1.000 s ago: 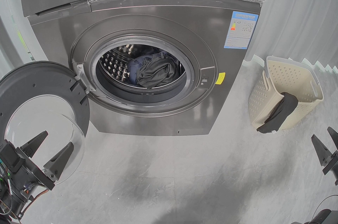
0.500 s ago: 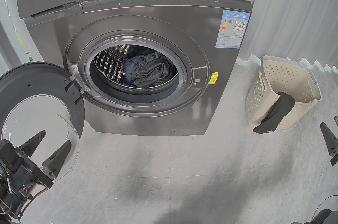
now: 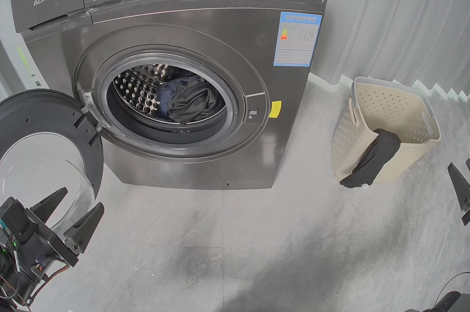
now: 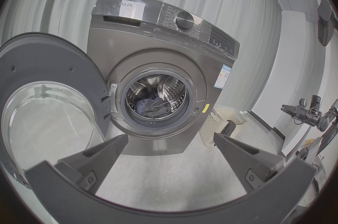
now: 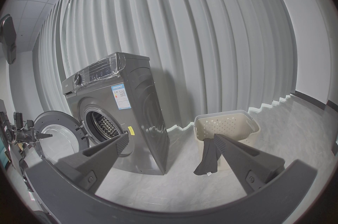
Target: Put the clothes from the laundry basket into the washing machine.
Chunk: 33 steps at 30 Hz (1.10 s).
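The grey washing machine (image 3: 176,34) stands with its round door (image 3: 44,136) swung open to the left. Dark clothes (image 3: 188,100) lie inside the drum (image 4: 155,107). To its right the cream laundry basket (image 3: 391,105) sits on the floor, with a black garment (image 3: 372,156) draped over its front rim (image 5: 209,158). My left gripper (image 3: 73,210) hangs open and empty at lower left, in front of the door glass (image 4: 169,140). My right gripper (image 5: 169,140) is open and empty, right of the basket; one finger (image 3: 460,185) pokes in at the head view's right edge.
Pleated white curtains (image 3: 406,9) line the wall behind the machine and basket. Bare grey floor (image 3: 274,239) stretches between me, the machine and the basket. The open door juts out over the floor at left.
The head view has swung right: machine and basket sit further left in the picture. Both grippers stay open and have moved a little.
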Available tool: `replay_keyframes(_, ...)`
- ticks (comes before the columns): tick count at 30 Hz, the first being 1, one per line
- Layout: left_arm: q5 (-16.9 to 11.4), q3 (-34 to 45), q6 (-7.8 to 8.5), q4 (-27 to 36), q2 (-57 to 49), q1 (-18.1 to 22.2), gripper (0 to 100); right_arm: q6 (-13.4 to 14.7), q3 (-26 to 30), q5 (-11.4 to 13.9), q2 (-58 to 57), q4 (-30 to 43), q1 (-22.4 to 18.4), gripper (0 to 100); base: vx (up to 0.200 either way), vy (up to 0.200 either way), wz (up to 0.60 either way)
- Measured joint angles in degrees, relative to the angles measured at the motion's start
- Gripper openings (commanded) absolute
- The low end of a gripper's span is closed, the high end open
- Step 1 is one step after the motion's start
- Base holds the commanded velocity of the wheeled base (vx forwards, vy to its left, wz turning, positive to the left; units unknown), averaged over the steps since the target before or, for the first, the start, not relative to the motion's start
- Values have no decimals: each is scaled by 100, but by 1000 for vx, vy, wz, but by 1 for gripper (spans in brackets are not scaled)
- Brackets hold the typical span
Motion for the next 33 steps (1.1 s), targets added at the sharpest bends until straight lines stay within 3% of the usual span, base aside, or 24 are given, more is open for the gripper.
replay_keyframes(13, 30, 0, 80, 213, -88, 2, 100, 2, 16, 20, 98, 2, -69, 100, 0, -200, 0)
replay_keyframes(17, 13, 0, 223, 358, -204, -48, 100, 4, -17, 11, 169, 2, -96, 100, 0, -200, 0)
replay_keyframes(23, 22, 0, 334, 358, -300, -59, 100, 191, -17, 0, 279, 2, -229, 100, 0, 0, 0)
replay_keyframes(27, 71, 0, 516, 357, -379, -26, 100, 235, -39, 20, 528, 2, -293, 100, 0, -100, 0)
replay_keyframes(33, 104, -2, 800, 355, -446, 208, 100, 90, -158, 30, 1354, -60, -317, 100, 0, -200, 0)
